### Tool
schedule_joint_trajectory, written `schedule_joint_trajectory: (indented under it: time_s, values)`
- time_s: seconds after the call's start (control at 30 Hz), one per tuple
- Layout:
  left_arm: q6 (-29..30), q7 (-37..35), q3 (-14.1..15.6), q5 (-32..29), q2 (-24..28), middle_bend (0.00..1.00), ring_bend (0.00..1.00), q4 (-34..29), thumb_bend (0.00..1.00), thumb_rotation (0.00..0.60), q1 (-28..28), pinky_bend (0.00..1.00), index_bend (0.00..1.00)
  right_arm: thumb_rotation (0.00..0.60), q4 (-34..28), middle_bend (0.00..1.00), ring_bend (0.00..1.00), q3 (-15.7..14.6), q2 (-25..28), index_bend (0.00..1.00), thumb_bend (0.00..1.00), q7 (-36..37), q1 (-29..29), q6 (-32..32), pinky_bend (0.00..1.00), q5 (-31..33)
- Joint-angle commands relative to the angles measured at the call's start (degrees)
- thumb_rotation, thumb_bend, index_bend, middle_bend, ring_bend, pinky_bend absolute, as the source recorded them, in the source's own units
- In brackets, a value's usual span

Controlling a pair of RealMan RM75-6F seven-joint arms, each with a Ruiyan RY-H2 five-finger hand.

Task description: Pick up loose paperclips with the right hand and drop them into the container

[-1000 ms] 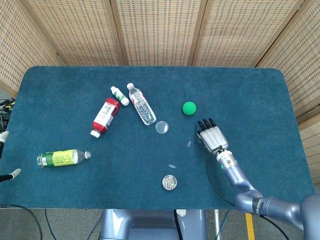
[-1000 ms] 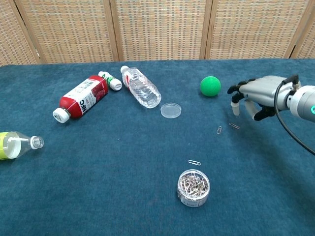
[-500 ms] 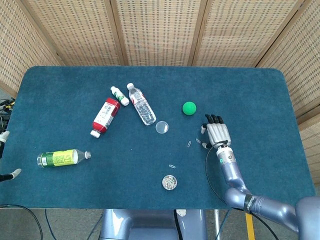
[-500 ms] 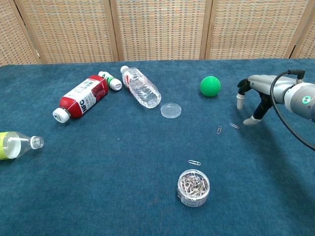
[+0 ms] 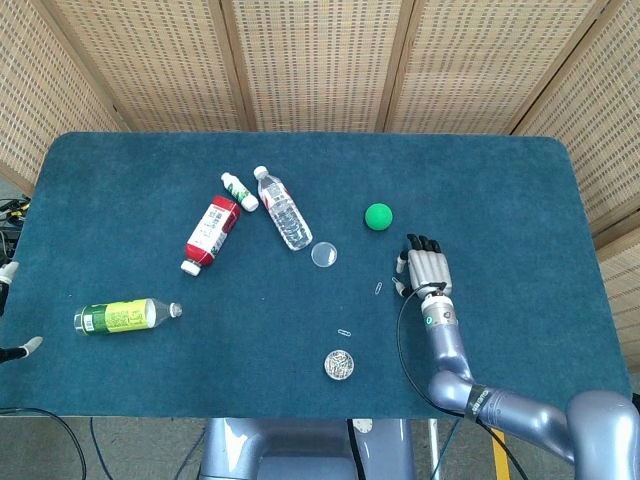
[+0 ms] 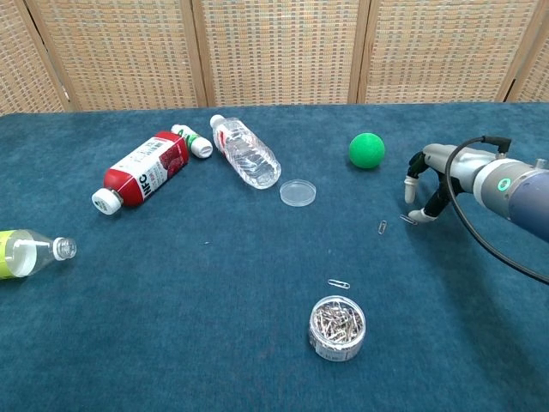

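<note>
My right hand (image 6: 431, 174) (image 5: 426, 268) hangs palm down over the blue cloth, right of centre. Its fingers arch downward, and one pale fingertip (image 6: 417, 215) touches the cloth right beside a loose paperclip (image 6: 408, 220) (image 5: 397, 284). That clip lies flat and nothing pinches it. A second clip (image 6: 383, 227) (image 5: 379, 288) lies just to its left. A third clip (image 6: 338, 283) (image 5: 345, 332) lies close to the small round container (image 6: 337, 327) (image 5: 340, 364), which is full of clips. Only two spread pale fingertips (image 5: 27, 346) of my left hand show, off the table's left edge.
A green ball (image 6: 366, 150) sits behind the right hand. The clear round lid (image 6: 298, 192) lies left of the ball. A clear bottle (image 6: 246, 152), a red bottle (image 6: 141, 171) and a small white bottle (image 6: 192, 142) lie at the back left. A yellow-green bottle (image 5: 122, 316) lies front left.
The right hand has turned its fingers down, dropped to the cloth and shifted left, so a fingertip now rests beside the nearest paperclip. The clips have not moved.
</note>
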Motion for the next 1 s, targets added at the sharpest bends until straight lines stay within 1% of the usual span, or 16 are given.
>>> schedule_joint_trajectory:
  time_s: [0.03,1.0]
  values:
    - [-0.08,0.02,-0.01,-0.05,0.00,0.00,0.00,0.00,0.00,0.600,-0.04,0.00,0.00,0.600,0.96,0.06,0.00,-0.30,-0.84,0.50,0.30,-0.14,0.15,-0.10,0.06,0.06]
    - [-0.61,0.04,-0.19,-0.85,-0.11,0.00,0.00,0.25,0.00,0.600,-0.33,0.00,0.00,0.600,8.24,0.06,0.00,-0.99,-4.65,0.52,0.30,-0.38,0.43,-0.81,0.07,-3.15]
